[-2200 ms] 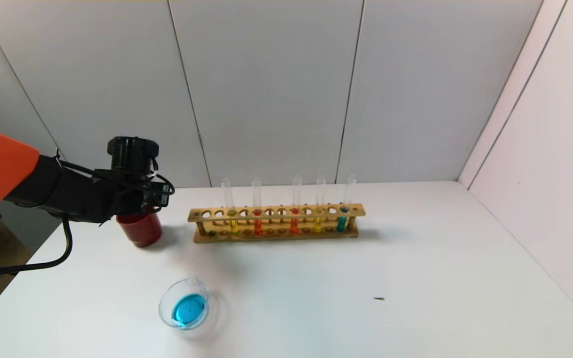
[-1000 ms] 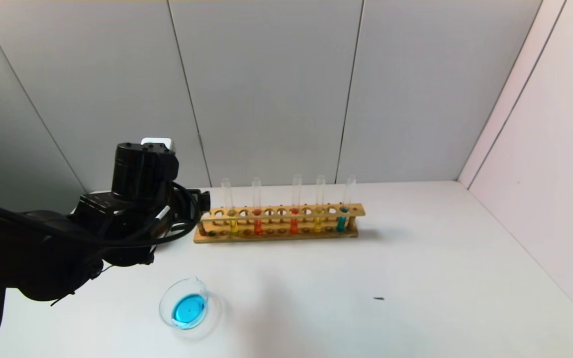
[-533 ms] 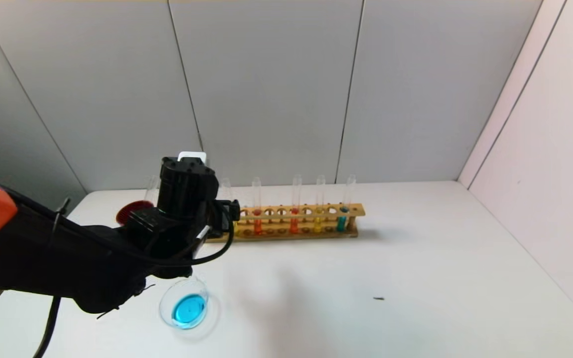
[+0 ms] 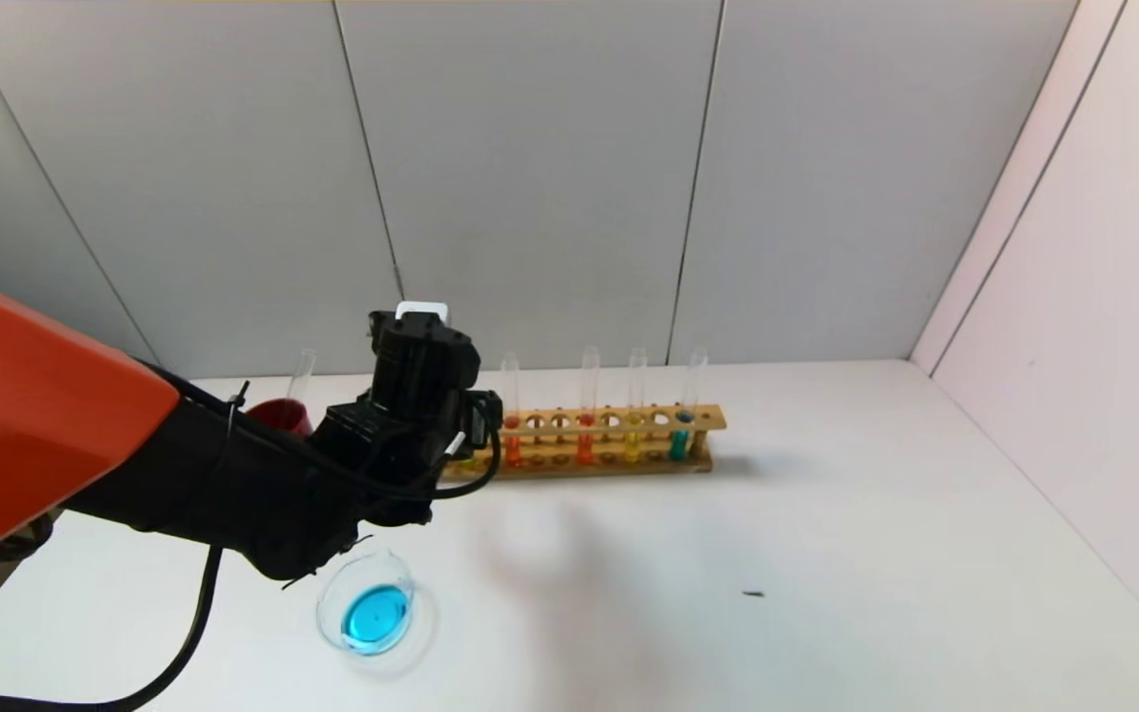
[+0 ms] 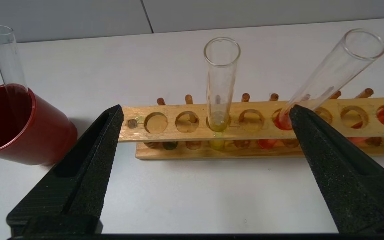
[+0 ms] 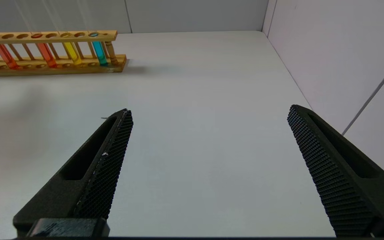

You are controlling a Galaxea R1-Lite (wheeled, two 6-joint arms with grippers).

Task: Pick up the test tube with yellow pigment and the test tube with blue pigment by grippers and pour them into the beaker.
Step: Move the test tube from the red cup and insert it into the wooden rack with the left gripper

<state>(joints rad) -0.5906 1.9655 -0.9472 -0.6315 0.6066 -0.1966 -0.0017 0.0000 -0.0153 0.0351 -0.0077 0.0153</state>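
In the wooden rack (image 4: 579,440) at the back of the bench (image 4: 827,554) stands the test tube with yellow pigment (image 5: 221,85), upright in its hole near the rack's left end, and it is now straight before my left hand (image 5: 205,113). A second yellow tube (image 4: 634,415) stands further right, and the test tube with blue pigment (image 4: 685,420) is at the rack's right end. The beaker (image 4: 370,613) sits near the front of the bench, well apart from the rack, and already holds blue liquid.

Two seconds ago my left hand was over the dark red cup (image 4: 278,415) at the left. Since then it has travelled to the right, and the cup is uncovered; an empty-looking tube (image 5: 7,60) leans in it. I judge that the blue pour is finished, and I am now on the approach to the yellow tube.

My left arm reaches forward and across from the left, the hand held level and pointing at the rack. Its fingers (image 5: 88,160) are wide apart and hold nothing; the yellow tube is between them in the wrist view, but further off, not yet touched. An orange-red tube (image 5: 325,76) leans close to the right finger, so I should close with care.

My right hand (image 6: 208,113) is idle above the bare right side of the bench, fingers also spread and empty.
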